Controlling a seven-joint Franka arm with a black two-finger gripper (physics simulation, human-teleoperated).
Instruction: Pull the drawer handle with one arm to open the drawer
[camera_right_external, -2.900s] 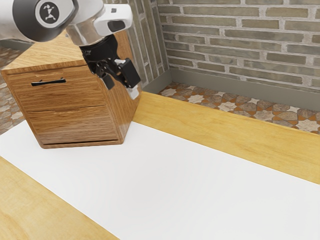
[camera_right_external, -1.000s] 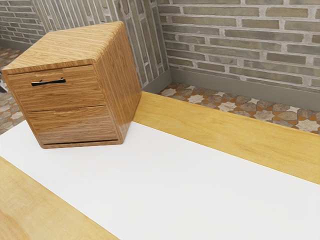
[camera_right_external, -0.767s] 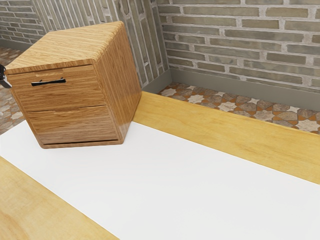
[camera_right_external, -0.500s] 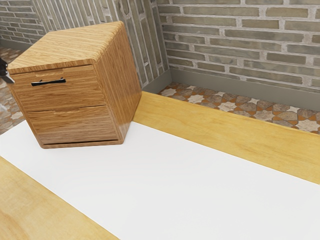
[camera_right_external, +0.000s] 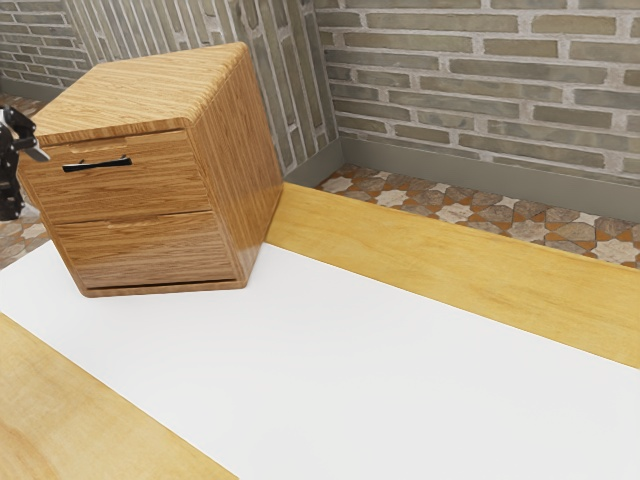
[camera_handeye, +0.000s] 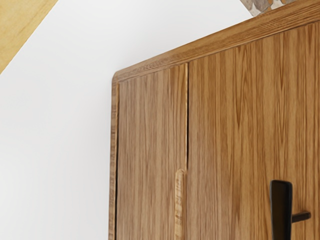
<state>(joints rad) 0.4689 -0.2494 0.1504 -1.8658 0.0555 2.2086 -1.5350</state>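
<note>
- At the exterior view's left edge, the jaws hovered just beside the cabinet (camera_right_external: 232, 140); spread or pressed together, I couldn't tell.
- Its top drawer (camera_right_external: 135, 188), with black handle (camera_right_external: 97, 163), sat shut.

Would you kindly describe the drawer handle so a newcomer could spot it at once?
A wooden cabinet stands on the white table at the exterior view's left. Its front holds two drawers: the handle is the thin black bar on the upper drawer; the lower drawer bears nothing black.
</note>
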